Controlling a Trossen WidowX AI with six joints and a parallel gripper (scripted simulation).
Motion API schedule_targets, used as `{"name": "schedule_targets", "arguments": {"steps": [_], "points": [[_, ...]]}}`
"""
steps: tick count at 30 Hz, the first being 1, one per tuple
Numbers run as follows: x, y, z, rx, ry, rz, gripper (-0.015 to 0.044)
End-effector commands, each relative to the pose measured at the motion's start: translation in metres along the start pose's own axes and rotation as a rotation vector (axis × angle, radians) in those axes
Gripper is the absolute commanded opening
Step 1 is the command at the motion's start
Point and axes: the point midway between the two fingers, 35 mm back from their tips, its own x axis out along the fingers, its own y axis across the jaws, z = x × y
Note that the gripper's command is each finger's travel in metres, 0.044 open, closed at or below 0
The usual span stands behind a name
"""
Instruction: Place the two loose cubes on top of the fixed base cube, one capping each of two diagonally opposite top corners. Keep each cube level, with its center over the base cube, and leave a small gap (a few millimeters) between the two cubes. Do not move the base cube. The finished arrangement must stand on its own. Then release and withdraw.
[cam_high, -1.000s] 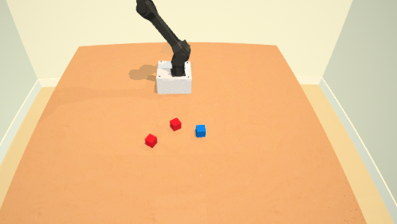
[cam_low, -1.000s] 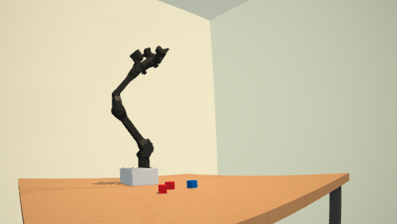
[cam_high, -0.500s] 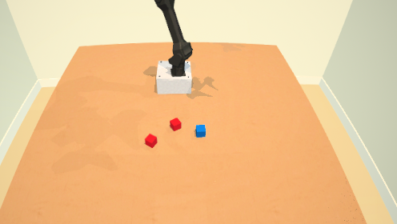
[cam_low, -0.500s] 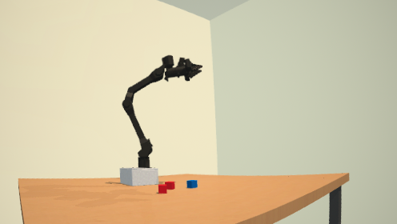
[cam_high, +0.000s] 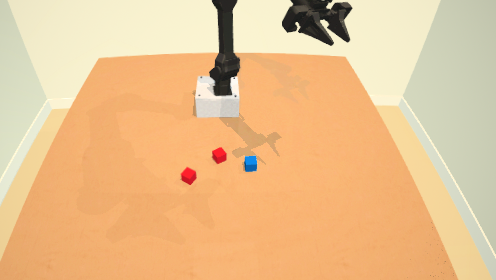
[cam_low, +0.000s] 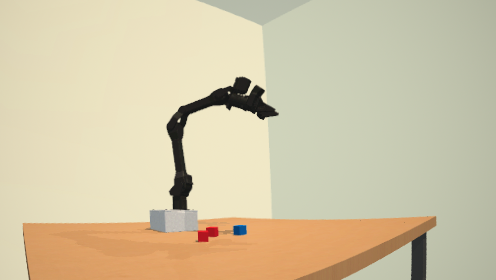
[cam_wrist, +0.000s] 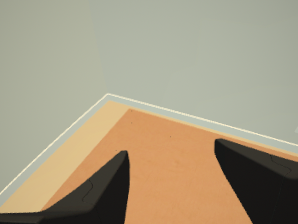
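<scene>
Two red cubes and a blue cube (cam_high: 250, 164) (cam_low: 240, 230) sat apart on the orange-brown counter (cam_high: 310, 215) (cam_low: 320, 250), the blue one farthest right. High above the counter, the black arm (cam_high: 226, 37) (cam_low: 178, 155) held its jaws (cam_high: 341, 43) (cam_low: 276, 114) apart, with nothing between them.

Three cubes rest apart on a table (cam_high: 300, 215) (cam_low: 150, 255) (cam_wrist: 165, 170), in front of the arm's base block (cam_high: 217, 107) (cam_low: 167, 221). From above, one cube (cam_high: 219, 155) sits between another (cam_high: 188, 176), nearer and to its left, and a third (cam_high: 250, 164) (cam_low: 240, 230) to its right.
</scene>
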Motion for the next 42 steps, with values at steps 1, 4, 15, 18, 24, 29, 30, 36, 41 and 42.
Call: {"name": "schedule_targets", "arguments": {"steps": [1, 4, 15, 18, 24, 29, 30, 36, 41, 42], "points": [[0.032, -0.048, -0.042, 0.080, 0.159, -0.104, 0.0265], [0.047, -0.083, -0.073, 0.144, 0.264, -0.175, 0.0265], [0.055, -0.202, -0.198, 0.444, 0.631, -0.412, 0.0265], [0.046, -0.228, -0.234, 0.542, 0.725, -0.468, 0.0265], [0.017, -0.268, -0.305, 0.760, 0.906, -0.564, 0.0265], [-0.015, -0.288, -0.360, 0.952, 1.043, -0.624, 0.0265], [-0.018, -0.290, -0.365, 0.972, 1.056, -0.629, 0.0265], [-0.019, -0.290, -0.367, 0.979, 1.061, -0.630, 0.0265], [-0.004, -0.290, -0.401, 0.979, 1.061, -0.630, 0.0265], [0.000, -0.290, -0.411, 0.979, 1.061, -0.630, 0.0265]]}}
